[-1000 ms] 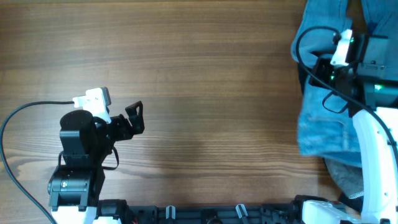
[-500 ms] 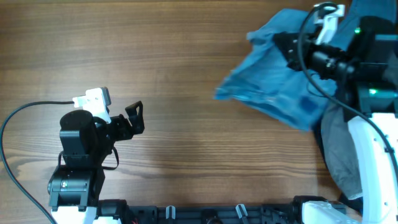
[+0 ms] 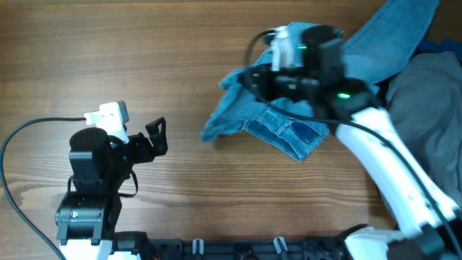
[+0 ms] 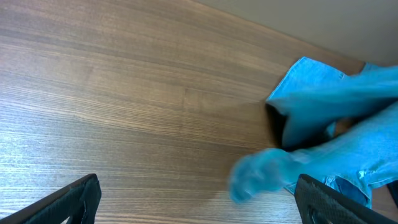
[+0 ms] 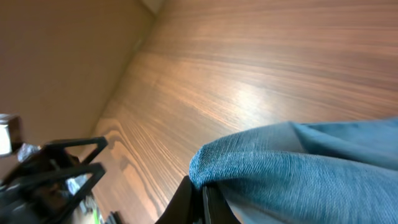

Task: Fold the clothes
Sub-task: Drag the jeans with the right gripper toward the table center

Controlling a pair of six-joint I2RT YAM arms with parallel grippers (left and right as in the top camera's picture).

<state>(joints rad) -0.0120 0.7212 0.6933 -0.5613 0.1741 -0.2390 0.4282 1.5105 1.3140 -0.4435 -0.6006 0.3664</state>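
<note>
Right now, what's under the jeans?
Wooden table shows around the jeans, whose fold the right hand pinches. Anything directly beneath the denim is covered, and the right arm hides their middle from overhead.

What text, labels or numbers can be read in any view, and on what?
None can be read.
The jeans show only stitching, with no tag or patch in view.
The white camera housing on the left arm carries no legible marking.
The right arm shows a green light and no lettering.
The table is plain wood grain.
</note>
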